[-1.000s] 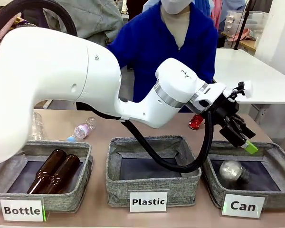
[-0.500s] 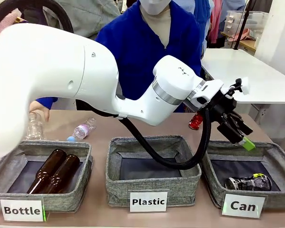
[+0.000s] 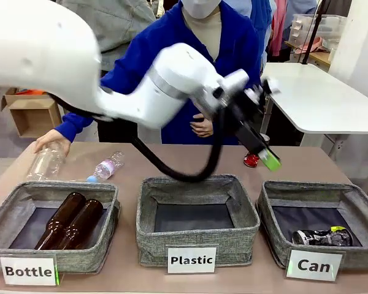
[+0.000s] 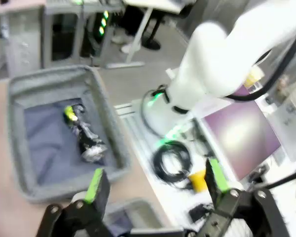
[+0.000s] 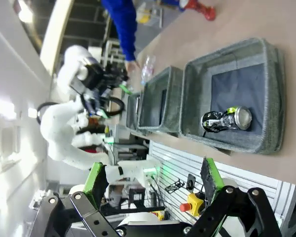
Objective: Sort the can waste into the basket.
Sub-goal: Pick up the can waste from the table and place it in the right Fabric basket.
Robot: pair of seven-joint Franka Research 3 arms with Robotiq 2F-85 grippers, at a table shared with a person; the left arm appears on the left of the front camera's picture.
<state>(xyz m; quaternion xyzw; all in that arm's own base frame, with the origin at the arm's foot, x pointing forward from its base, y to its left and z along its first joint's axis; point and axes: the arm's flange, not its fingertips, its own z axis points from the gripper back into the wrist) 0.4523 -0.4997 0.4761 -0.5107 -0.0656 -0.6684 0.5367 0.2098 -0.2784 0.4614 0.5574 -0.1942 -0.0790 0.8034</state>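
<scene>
Black with a silver top, the slim can (image 3: 319, 236) lies on its side in the "Can" basket (image 3: 356, 202) at near right, so half the sorting looks done. The left fingers (image 4: 95, 186) are apart and empty, probably ready for the red can (image 3: 251, 161) on the far tabletop (image 3: 129, 179). The right fingers (image 5: 94, 183) are apart, holding nothing.

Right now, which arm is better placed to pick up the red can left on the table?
Left, probably. The left arm reaches across the table, its open jaws well above the level of the red can. In the right wrist view the can lies far off, beyond the Can basket.
</scene>
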